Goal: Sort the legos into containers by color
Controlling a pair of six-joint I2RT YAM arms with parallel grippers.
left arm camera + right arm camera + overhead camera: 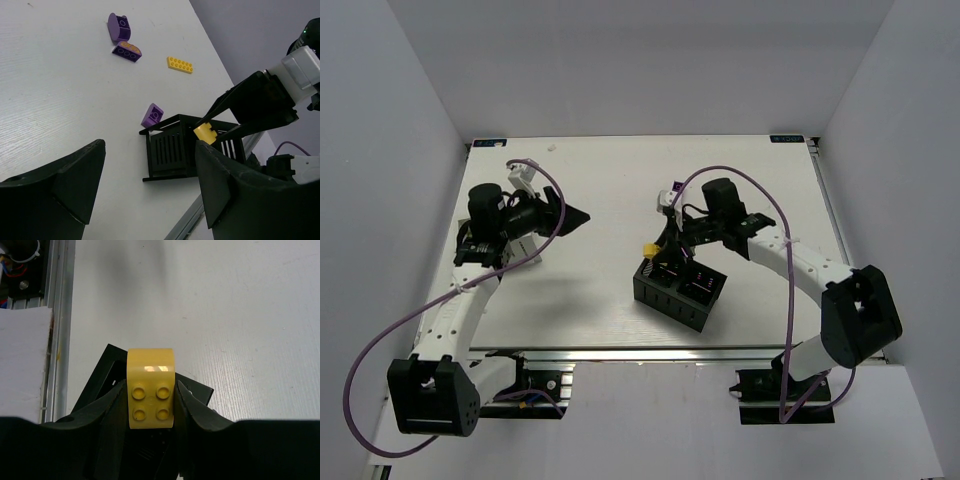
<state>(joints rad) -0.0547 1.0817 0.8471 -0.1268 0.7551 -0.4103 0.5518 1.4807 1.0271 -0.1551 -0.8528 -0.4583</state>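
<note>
One yellow lego (150, 388) in right claw (151, 396)

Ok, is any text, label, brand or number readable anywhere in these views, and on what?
None can be read.
Blue stickers at the far corners of the table: too small to read.
Yellow lego in the right gripper: no lettering shows on its studs.
Black box: no markings visible.

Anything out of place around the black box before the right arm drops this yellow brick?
Nothing damaged or spilled. The black box sits skewed to the table edges, and a purple brick lies tilted just outside its corner. The right gripper holds the yellow brick squarely.
</note>
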